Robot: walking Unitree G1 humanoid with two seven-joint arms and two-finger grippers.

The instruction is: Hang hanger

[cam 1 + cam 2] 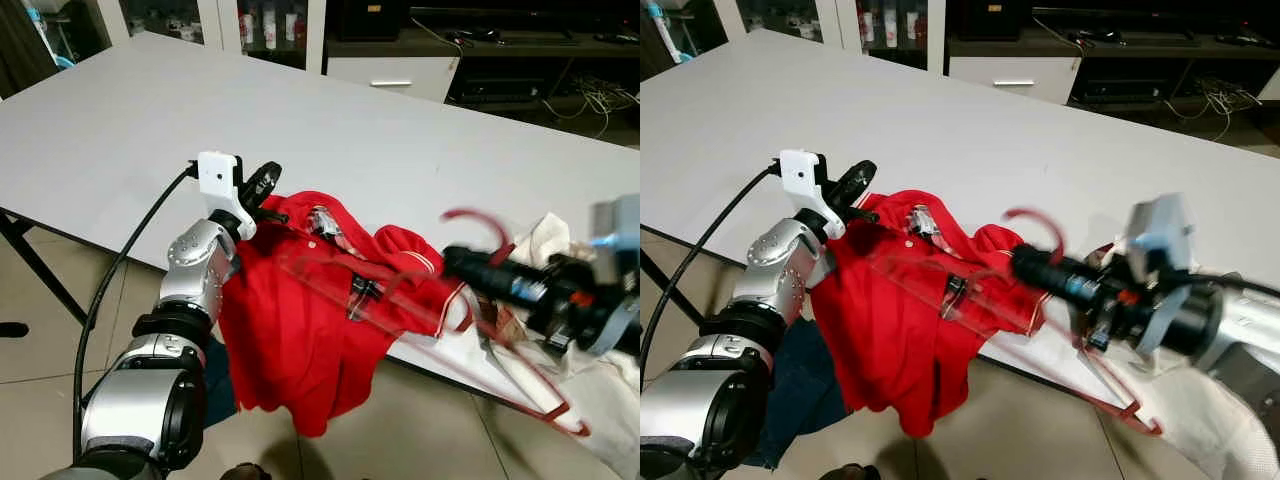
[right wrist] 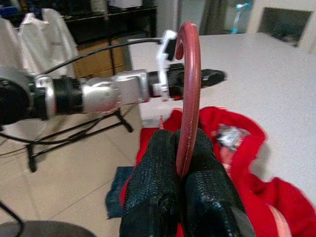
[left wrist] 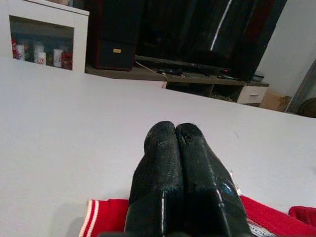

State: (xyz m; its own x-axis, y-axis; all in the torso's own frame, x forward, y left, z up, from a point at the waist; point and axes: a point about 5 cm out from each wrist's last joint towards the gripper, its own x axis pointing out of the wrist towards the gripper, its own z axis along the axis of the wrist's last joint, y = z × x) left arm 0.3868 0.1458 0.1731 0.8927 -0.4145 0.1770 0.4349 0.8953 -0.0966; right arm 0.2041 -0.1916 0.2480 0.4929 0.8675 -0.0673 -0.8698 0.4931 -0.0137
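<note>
Here, hanger: a translucent red hanger (image 1: pixel 1040 300) sits in the right gripper (image 2: pixel 183 148), its hook (image 2: pixel 190 74) rising from between the black fingers.
Right jaws: pressed together on the base of the hook, pinching it; the right wrist view shows the red curve standing up from the seam between the two fingers (image 2: pixel 153 182).
Hanger position: held above the near edge of the bench (image 1: pixel 300 110), over the red shirt (image 1: pixel 290 330), with its body blurred in both eye views.
Long axis: the hanger's bar runs across the scene, from the shirt's collar area toward the robot's right and down past the bench edge; the hook points up and away from the robot.
Left gripper (image 1: pixel 262 185): at the shirt's upper left edge, over the bench.
Left jaws: pressed together; the left wrist view shows the two fingers (image 3: pixel 158 182) touching along their length, with a strip of red cloth just under them. They do not pinch the cloth.
Shirt: draped over the bench edge, part lying on top and the rest hanging toward the floor.
Right wrist view alone: the left arm's silver forearm seen from across, and a dark blue cloth (image 2: pixel 118 192) on the tiled floor below the shirt.
Eye views alone: a white cloth (image 1: pixel 545 240) on the bench beside the right arm.
</note>
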